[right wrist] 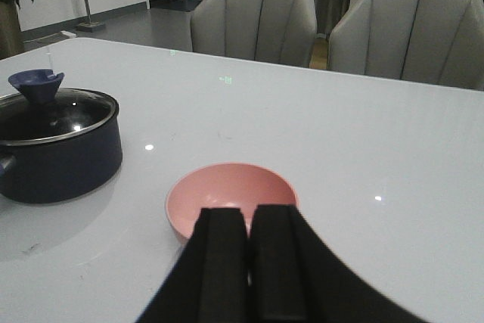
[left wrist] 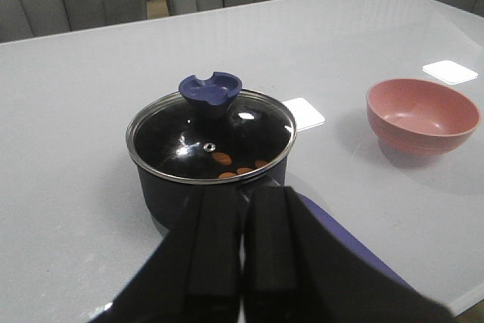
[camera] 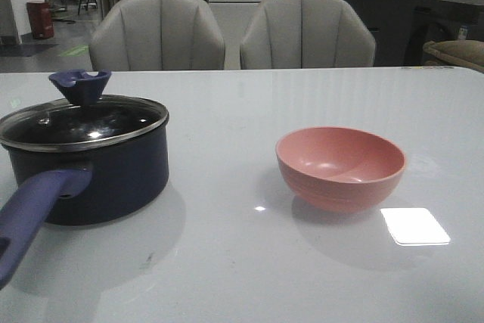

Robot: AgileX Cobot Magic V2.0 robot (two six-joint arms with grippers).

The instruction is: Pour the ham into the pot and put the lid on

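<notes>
**potwatcher:** So the lid (camera: 85,120) is sitting flat on the pot (camera: 91,175), knob up, over by the left edge of the tabletop (camera: 242,262). Through the glass in the left wrist view you can spot a few orange chunks of ham (left wrist: 240,166) on the black bottom. The pink bowl (camera: 341,166) is well apart from it, toward the right side, and looks empty. I'd call the job basically finished.

**armchair_tech:** Agreed. What are the arms doing?

**potwatcher:** Neither shows up in the front view. Left gripper (left wrist: 240,262) is held back from the pot on the near side, fingers pinched together with only a sliver between, holding nothing. Right gripper (right wrist: 248,262) is the same deal, fingers nearly closed and empty, held back on the near side of the bowl.

**armchair_tech:** So what could still go sideways?

**potwatcher:** My worry is that handle. It sticks out toward the near left corner, on the left gripper's side. If that arm drops or swings low while pulling away, it could clip the handle and spin the pot, and a glass lid only resting on the rim would probably slide or rattle off. Same with the right arm: a low move could nudge the bowl, which looks light enough to skid on that glossy surface.

**armchair_tech:** So lift straight up first, then retreat.
</notes>
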